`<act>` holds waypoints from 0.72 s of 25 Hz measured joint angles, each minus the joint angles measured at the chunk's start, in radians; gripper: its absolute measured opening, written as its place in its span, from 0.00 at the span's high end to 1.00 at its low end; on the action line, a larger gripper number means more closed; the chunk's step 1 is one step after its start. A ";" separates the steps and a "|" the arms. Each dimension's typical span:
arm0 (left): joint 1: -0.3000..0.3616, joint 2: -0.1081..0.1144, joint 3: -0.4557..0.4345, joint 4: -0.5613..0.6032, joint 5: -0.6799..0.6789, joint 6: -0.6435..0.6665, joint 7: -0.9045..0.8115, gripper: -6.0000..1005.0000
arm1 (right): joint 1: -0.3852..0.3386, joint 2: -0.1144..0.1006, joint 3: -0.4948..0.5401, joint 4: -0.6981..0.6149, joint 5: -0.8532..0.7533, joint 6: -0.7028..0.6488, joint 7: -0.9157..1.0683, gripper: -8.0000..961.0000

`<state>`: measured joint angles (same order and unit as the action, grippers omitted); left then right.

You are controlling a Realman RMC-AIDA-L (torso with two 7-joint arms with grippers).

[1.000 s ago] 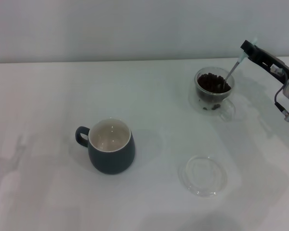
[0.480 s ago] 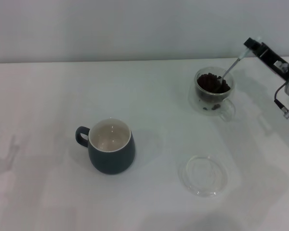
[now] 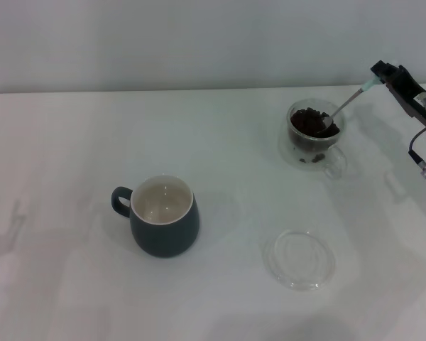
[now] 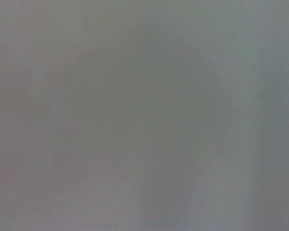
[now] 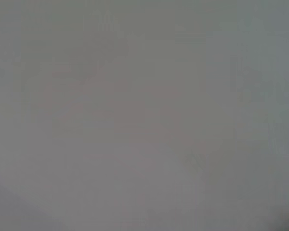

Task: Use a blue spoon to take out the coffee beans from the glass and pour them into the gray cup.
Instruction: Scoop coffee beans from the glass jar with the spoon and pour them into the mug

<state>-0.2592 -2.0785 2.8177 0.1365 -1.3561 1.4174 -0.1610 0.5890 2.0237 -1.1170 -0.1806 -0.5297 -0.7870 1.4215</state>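
So the right pincer is up at the far right of the table, clamped tight on the tip of the pale handle of the blue spoon. The spoon slants down and to the left from there, thin metal neck crossing the rim of the glass and the bowl sitting in the coffee beans heaped inside. A few loose beans show lower down in the glass too. The glass stands at the far right of the table, its clear handle pointing toward the robot. Well apart from it, nearer the middle and closer to the robot, is the gray cup, upright, cream inside, loop handle on its left side, nothing in it as far as I can see. A flat clear saucer lies to the right of the cup, closer than the glass. The left arm isn't anywhere in the head view, and both wrist views are just flat grey, nothing to make out.
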 joint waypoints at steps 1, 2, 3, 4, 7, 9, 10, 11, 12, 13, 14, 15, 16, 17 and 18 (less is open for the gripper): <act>0.000 0.000 0.000 -0.001 0.000 0.000 0.000 0.17 | 0.000 0.000 0.000 0.003 0.001 0.000 0.011 0.85; 0.000 0.000 -0.001 -0.004 0.000 0.000 0.000 0.17 | 0.000 0.000 0.000 0.006 0.004 0.000 0.023 0.85; 0.000 0.000 -0.001 -0.006 0.000 0.000 0.000 0.17 | 0.000 0.000 0.000 0.008 0.007 0.000 0.028 0.85; -0.001 0.000 -0.002 -0.008 0.000 0.000 0.000 0.17 | 0.000 0.000 0.001 0.010 0.013 0.000 0.032 0.85; -0.001 0.000 -0.002 -0.009 0.000 0.000 0.000 0.17 | -0.002 0.000 0.001 0.017 0.046 -0.002 0.034 0.85; -0.001 0.000 -0.001 -0.010 0.000 0.000 0.000 0.17 | -0.006 0.000 0.000 0.024 0.070 -0.009 0.035 0.84; -0.001 0.000 -0.002 -0.011 0.000 0.000 0.000 0.17 | -0.009 0.000 0.000 0.027 0.082 -0.017 0.036 0.84; -0.001 0.000 -0.001 -0.012 -0.005 0.000 0.000 0.17 | -0.014 0.000 0.000 0.027 0.090 -0.025 0.040 0.84; -0.001 0.000 -0.001 -0.012 -0.005 0.000 0.000 0.17 | -0.018 0.000 -0.001 0.027 0.094 -0.034 0.045 0.84; -0.001 0.000 -0.001 -0.012 -0.009 0.000 0.000 0.17 | -0.021 -0.001 -0.002 0.027 0.098 -0.042 0.053 0.84; -0.001 0.000 -0.001 -0.012 -0.012 0.000 0.000 0.17 | -0.024 -0.001 -0.003 0.027 0.098 -0.050 0.060 0.84; -0.001 0.000 -0.001 -0.012 -0.013 0.000 0.000 0.17 | -0.028 -0.002 -0.004 0.027 0.099 -0.061 0.069 0.84; -0.001 0.000 -0.001 -0.012 -0.013 0.000 0.000 0.17 | -0.031 -0.003 -0.005 0.027 0.099 -0.073 0.078 0.84; 0.000 0.000 -0.001 -0.012 -0.013 0.000 0.000 0.17 | -0.035 -0.003 -0.006 0.027 0.098 -0.083 0.087 0.84; 0.000 0.000 -0.001 -0.012 -0.013 0.000 0.000 0.17 | -0.039 -0.004 -0.008 0.027 0.097 -0.097 0.098 0.84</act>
<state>-0.2594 -2.0785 2.8164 0.1241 -1.3691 1.4173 -0.1610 0.5500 2.0195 -1.1248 -0.1532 -0.4325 -0.8844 1.5190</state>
